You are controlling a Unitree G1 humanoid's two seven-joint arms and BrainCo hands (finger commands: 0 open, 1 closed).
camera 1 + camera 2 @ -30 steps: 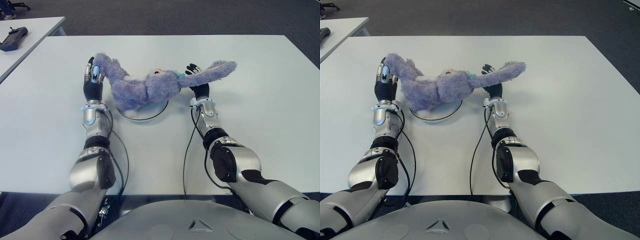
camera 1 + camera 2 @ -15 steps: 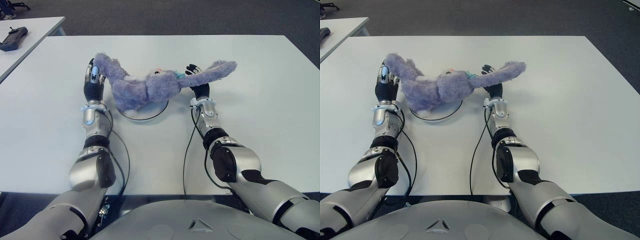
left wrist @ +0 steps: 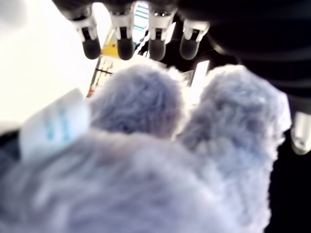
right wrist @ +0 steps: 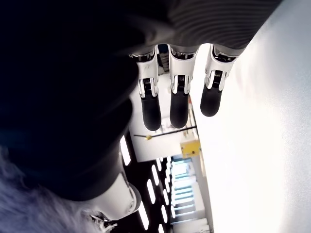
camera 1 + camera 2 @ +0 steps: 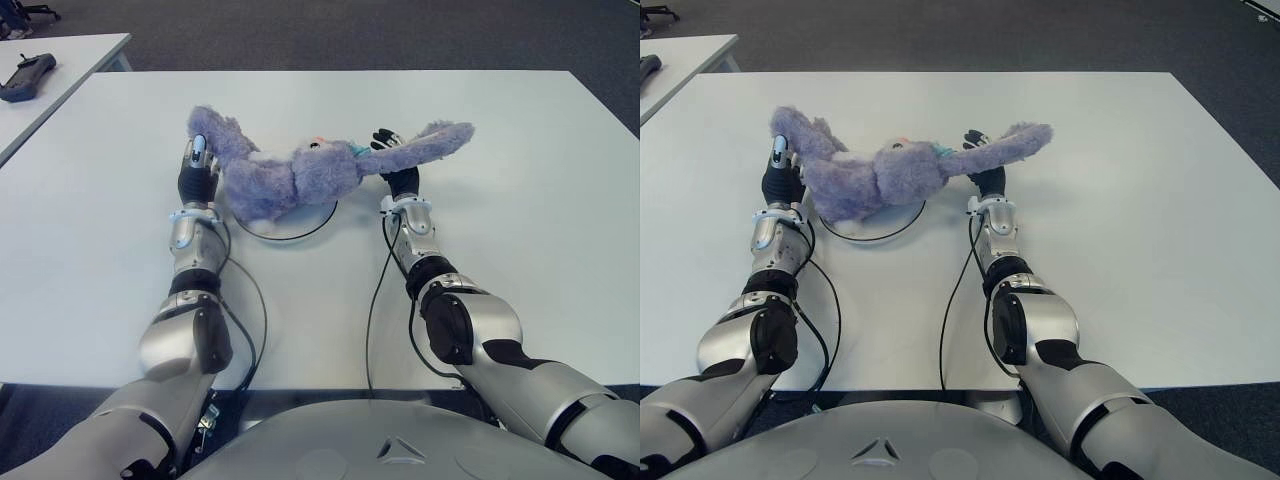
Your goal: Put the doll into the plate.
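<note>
The purple doll (image 5: 290,177) lies across the plate (image 5: 310,222) at frame centre. The left hand (image 5: 197,172) presses its leg with fingers straight; the right hand (image 5: 398,165), fingers extended and empty, sits under a long ear.

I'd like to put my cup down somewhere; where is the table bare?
The table is bare right of the right hand and behind the doll. It is crowded around the plate, between both hands; the left hand touches the doll.

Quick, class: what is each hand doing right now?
Left hand: open, fingers straight, against the doll, not grasping.
Right hand: open, under the doll's ear.
</note>
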